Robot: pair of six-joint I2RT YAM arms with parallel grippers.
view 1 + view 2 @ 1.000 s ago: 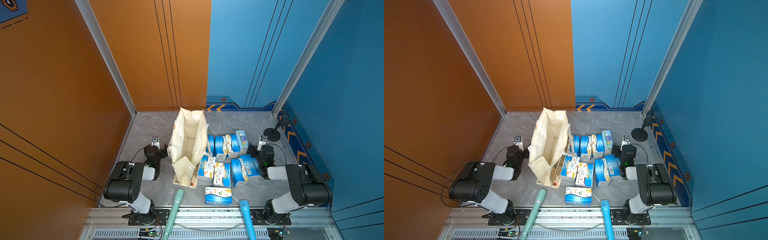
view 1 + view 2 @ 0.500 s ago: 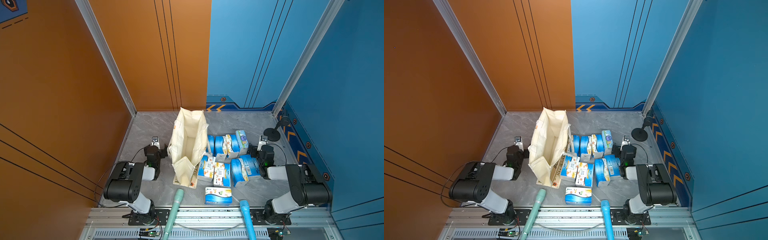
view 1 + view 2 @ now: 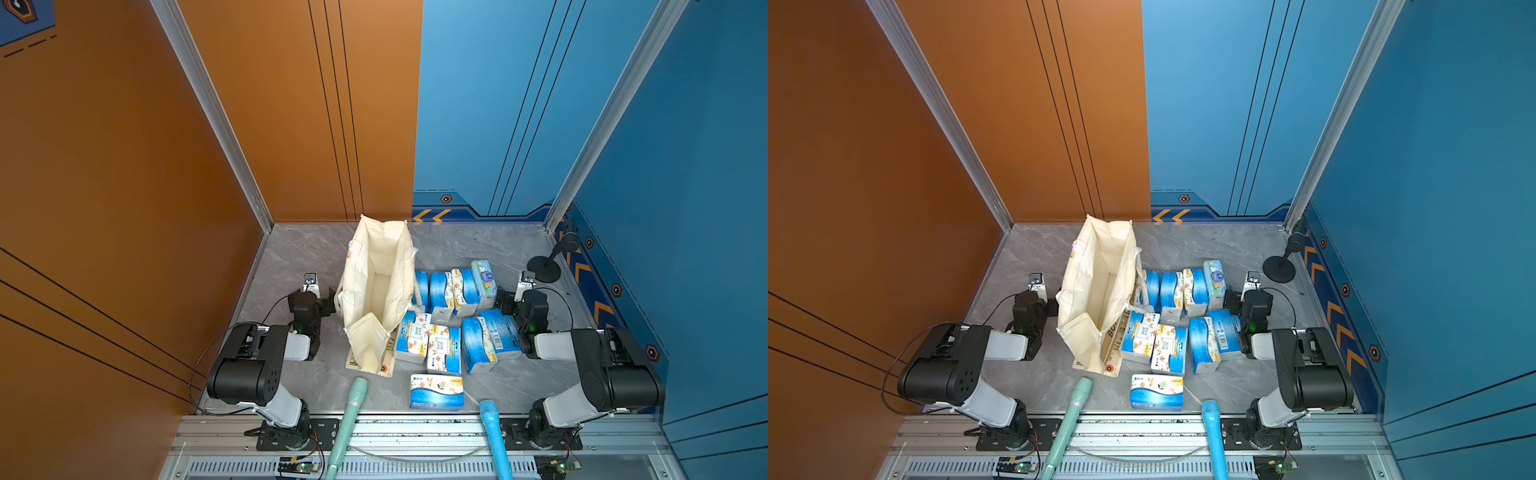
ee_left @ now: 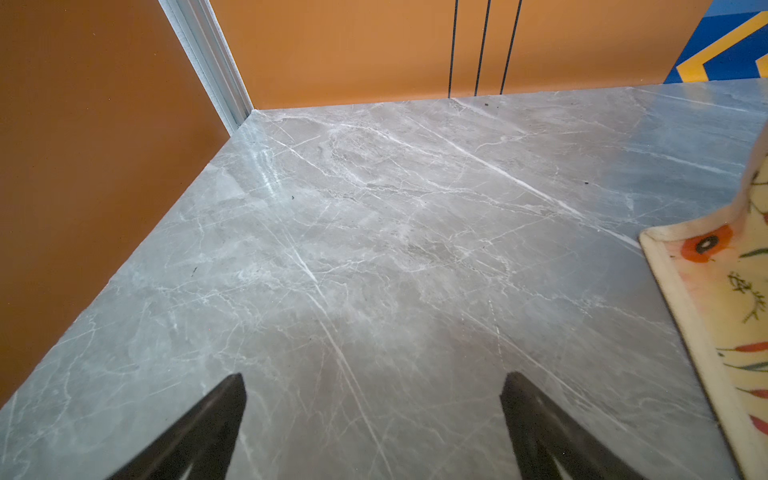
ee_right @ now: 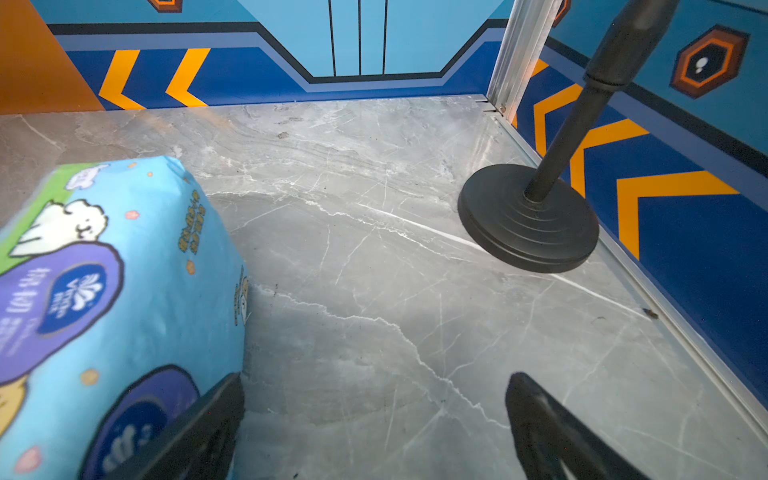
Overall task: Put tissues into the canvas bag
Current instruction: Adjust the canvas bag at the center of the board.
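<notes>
The cream canvas bag (image 3: 368,345) stands open at mid-table in both top views (image 3: 1088,336); its printed base edge (image 4: 727,291) shows in the left wrist view. Several blue-and-white tissues (image 3: 446,324) lie in rows just right of the bag, and one pack (image 3: 436,390) lies alone nearer the front edge. My left gripper (image 3: 326,301) rests open beside the bag's left wall, with only bare table between its fingers (image 4: 374,378). My right gripper (image 3: 505,303) is open at the right end of the packs, and the cartoon-print pack (image 5: 116,291) lies beside one fingertip (image 5: 220,399).
A black stand with a round base (image 3: 544,270) sits at the far right by the blue wall (image 5: 528,216). A teal handle (image 3: 351,411) and a blue handle (image 3: 492,432) lean over the front rail. Orange and blue walls enclose the grey marble table (image 3: 1183,245).
</notes>
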